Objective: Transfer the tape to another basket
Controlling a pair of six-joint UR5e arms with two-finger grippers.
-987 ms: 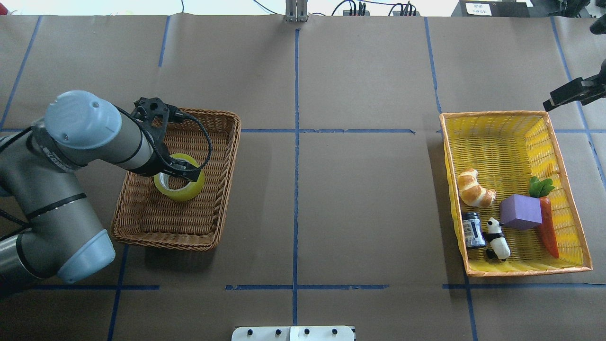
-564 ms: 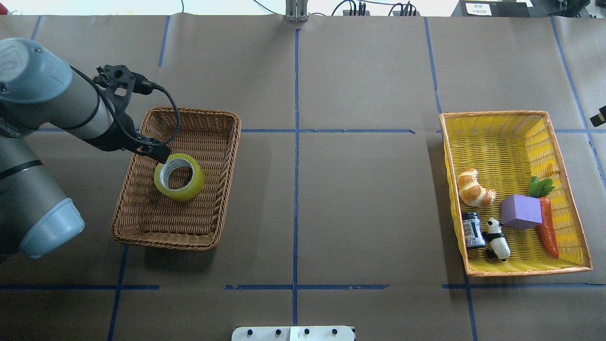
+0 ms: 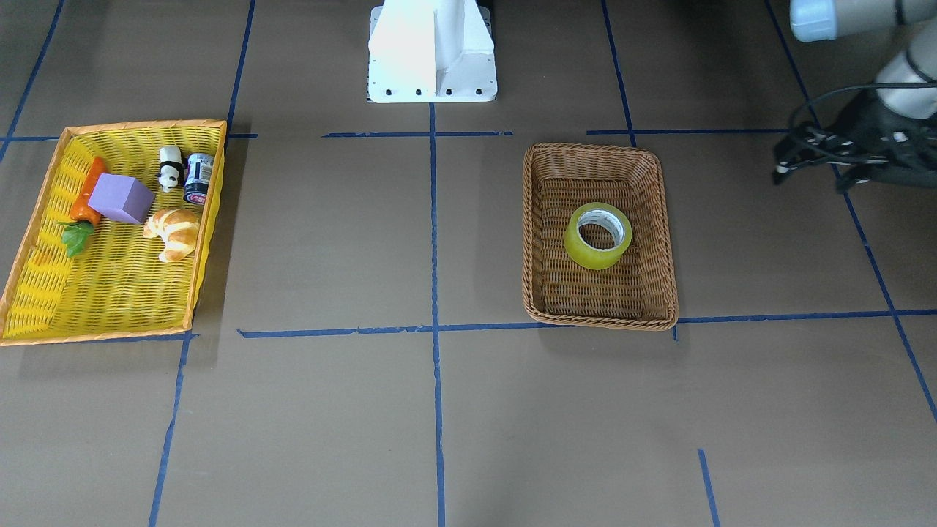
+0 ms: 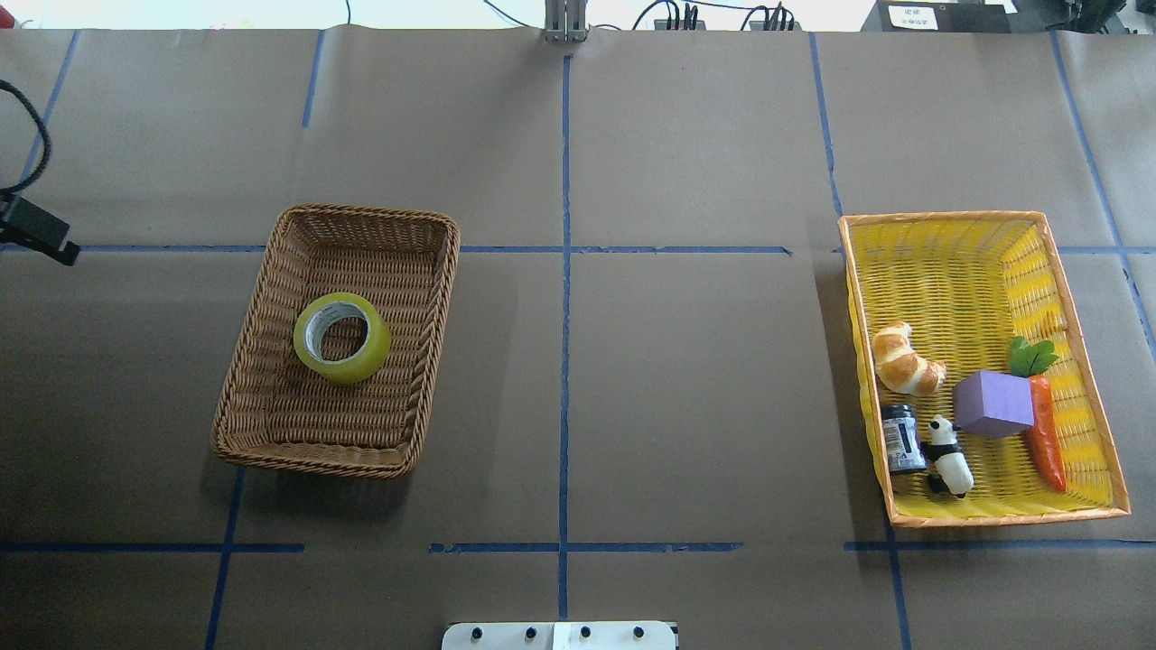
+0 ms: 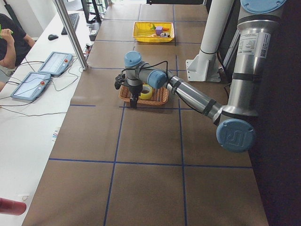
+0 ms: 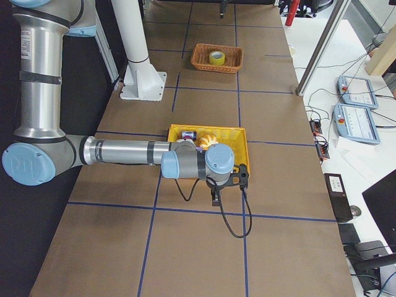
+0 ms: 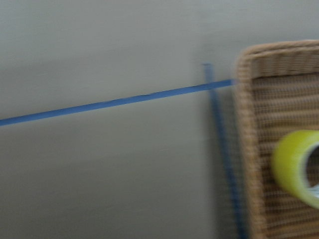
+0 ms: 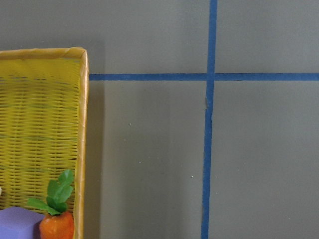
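Note:
The yellow tape roll (image 4: 342, 337) lies flat in the middle of the brown wicker basket (image 4: 361, 217), with nothing touching it. It also shows in the front view (image 3: 598, 236) and at the right edge of the blurred left wrist view (image 7: 299, 169). My left gripper (image 3: 812, 176) hangs empty well off the basket's outer side, and only a bit of it shows at the overhead view's left edge (image 4: 41, 236). It is open. My right gripper (image 6: 215, 199) shows only in the exterior right view, beside the yellow basket, and it is open.
The yellow, orange-rimmed basket (image 4: 948, 218) at the right holds a croissant (image 4: 906, 359), a purple block (image 4: 993, 403), a carrot (image 4: 1045, 433), a small can (image 4: 901, 438) and a panda figure (image 4: 948, 456). Brown paper with blue tape lines lies between the baskets.
My left arm has pulled away from over the tape, out to the left past the basket and nearly out of the overhead view. The tape stays in the wicker basket. The right gripper has left the overhead view.

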